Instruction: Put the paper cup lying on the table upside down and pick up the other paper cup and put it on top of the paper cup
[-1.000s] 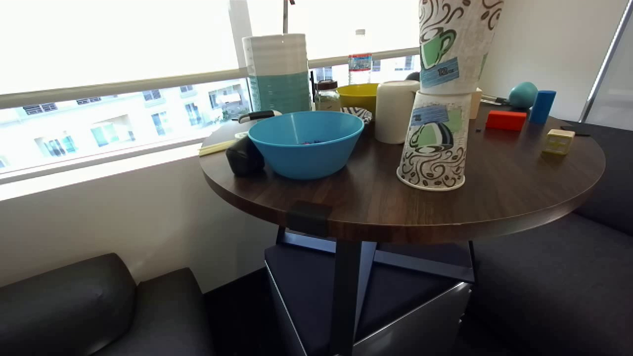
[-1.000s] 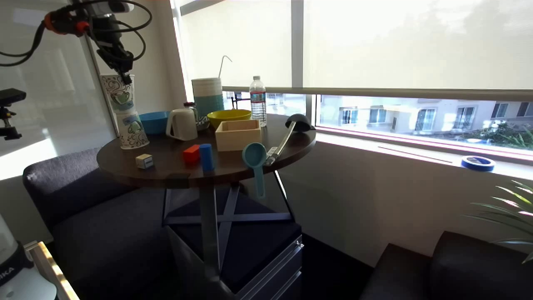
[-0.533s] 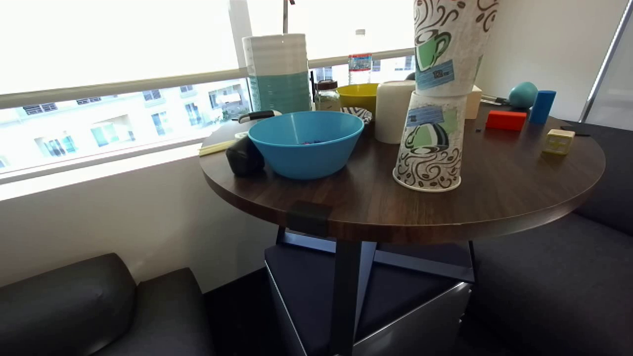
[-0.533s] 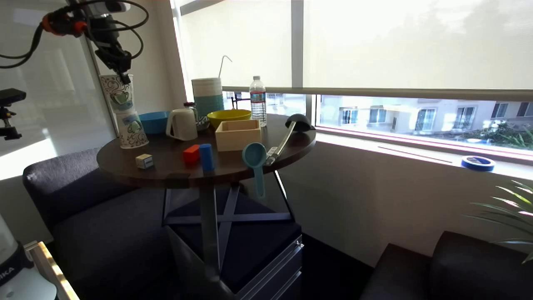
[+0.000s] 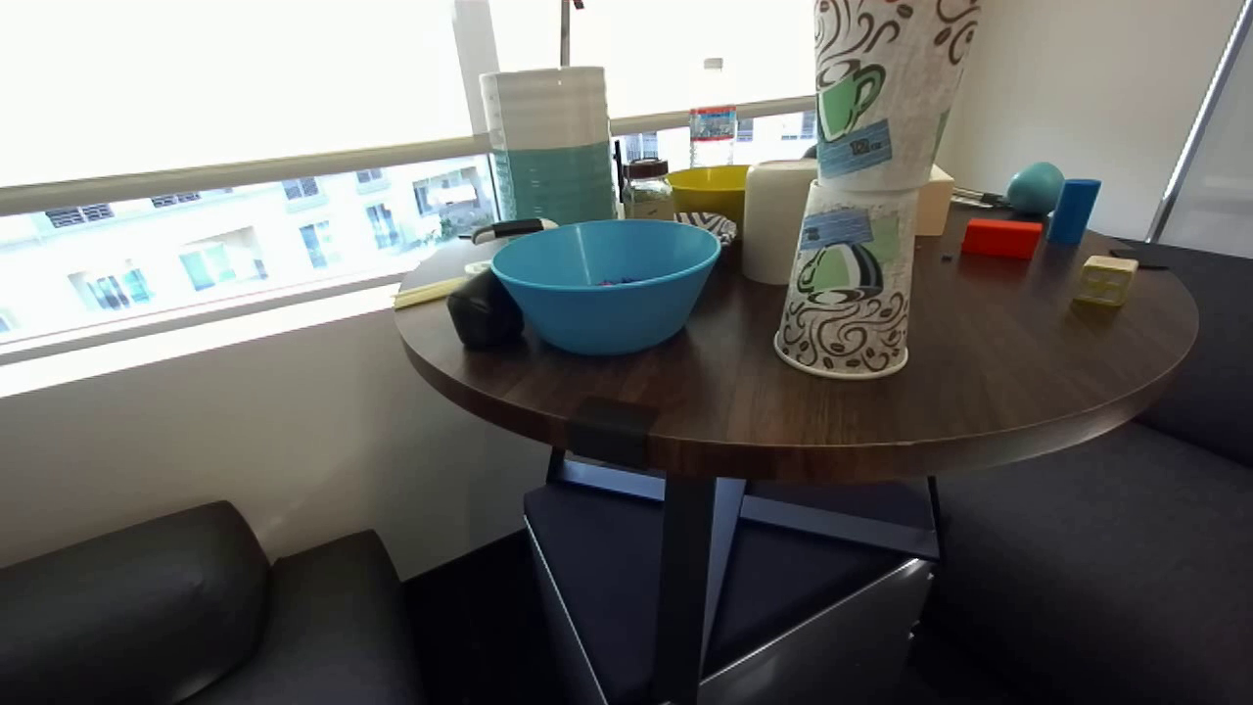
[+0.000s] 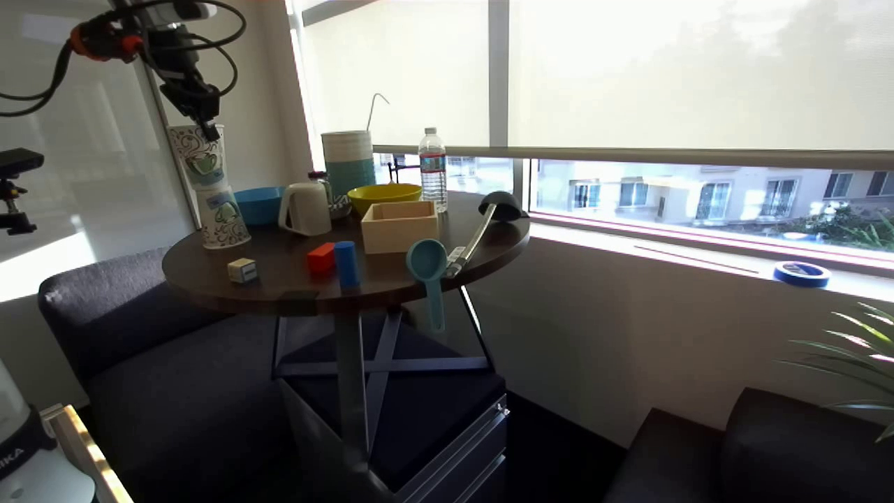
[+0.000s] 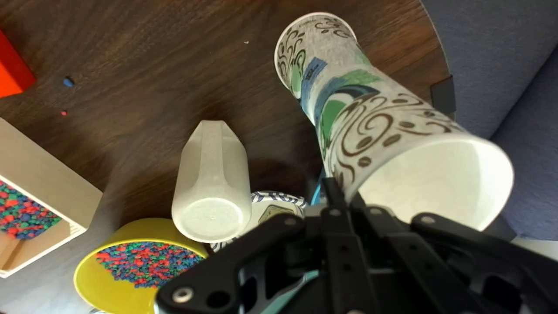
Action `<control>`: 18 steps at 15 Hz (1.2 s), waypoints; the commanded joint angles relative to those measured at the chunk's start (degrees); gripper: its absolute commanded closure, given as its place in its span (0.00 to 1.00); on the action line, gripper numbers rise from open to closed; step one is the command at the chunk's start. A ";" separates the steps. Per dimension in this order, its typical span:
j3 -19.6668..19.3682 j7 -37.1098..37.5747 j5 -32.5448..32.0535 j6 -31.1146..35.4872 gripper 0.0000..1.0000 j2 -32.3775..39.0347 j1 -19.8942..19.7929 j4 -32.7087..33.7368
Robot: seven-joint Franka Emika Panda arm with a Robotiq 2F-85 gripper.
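Seeing inside the upper paper cup [image 7: 401, 140] takes the wrist view.

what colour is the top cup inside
White; the top cup shows its inside best in the wrist view.

- Gripper [image 7: 346, 198]: black in the wrist view; angular plates [image 7: 471, 250] with rounded ends;
- Fingers [image 7: 335, 194]: slim, black, bar-like; their tips slightly blurred;
- Screws [image 7: 183, 295]: the largest a bright silvery ring with a dark centre; others smaller, duller grey;
- Cutouts [image 7: 501, 293]: elongated, round-ended; a dark round hole [image 7: 218, 299] just beside the largest screw;
- Arm [image 6: 171, 14]: in an exterior view, pale grey to whitish above, black lower down; orange-red fittings [image 6: 130, 46] against a dark housing;
- Cables [image 6: 64, 70]: black, smooth, several in wide loops;
- Base [image 6: 52, 482]: white, rounded shell; dark band [image 6: 35, 436] with pale capitals, "KA" legible, the rest cut off.
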 commanded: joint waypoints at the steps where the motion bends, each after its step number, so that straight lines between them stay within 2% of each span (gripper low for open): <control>1: 1.13 1.57 -1.30 0.26 0.99 0.58 -1.10 1.22; 18: 0.88 2.26 -0.25 1.48 0.99 1.63 -0.90 0.93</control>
